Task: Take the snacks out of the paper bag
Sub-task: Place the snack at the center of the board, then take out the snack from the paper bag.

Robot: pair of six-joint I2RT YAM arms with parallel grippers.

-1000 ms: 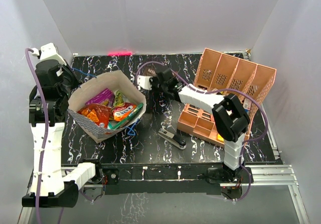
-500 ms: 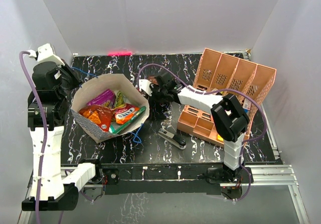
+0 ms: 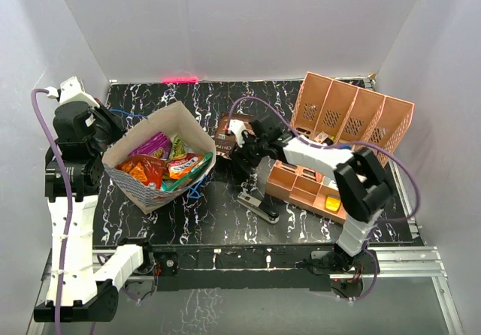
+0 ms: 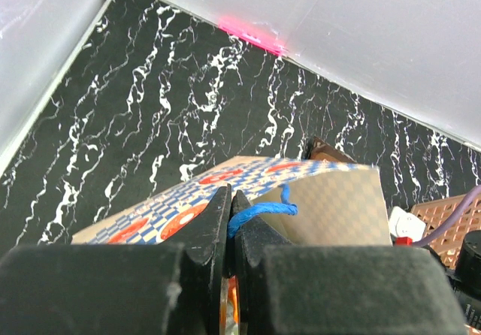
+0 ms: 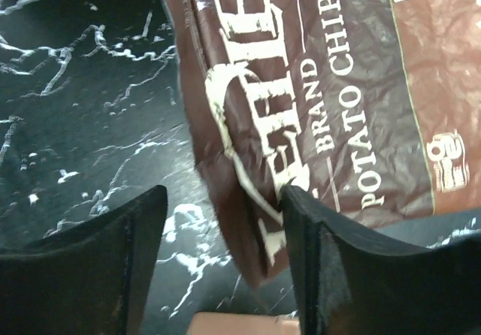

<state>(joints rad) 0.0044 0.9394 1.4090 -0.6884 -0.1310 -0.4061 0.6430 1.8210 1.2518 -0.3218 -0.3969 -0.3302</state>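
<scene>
left gripper (image 4: 229, 222) clenched on the blue string handle (image 4: 264, 209) of the paper bag (image 3: 128, 183); more snacks (image 3: 161, 166) inside. beyond, right gripper (image 5: 223, 200) jaws apart over the brown chip packet (image 5: 316, 87), flat on the table just beside the bag. advice: lift straight up so the fingers don't drag it.

Between the black fingers of the right pincer (image 5: 223, 196) shows a brown packet (image 5: 316, 87) with cream lettering, on a black tabletop (image 5: 68, 87) veined white. At the left pincer (image 4: 230, 200): a blue string (image 4: 263, 209) and a cream bag (image 4: 331, 200) banded in blue-and-white diamonds with orange-red prints.
</scene>
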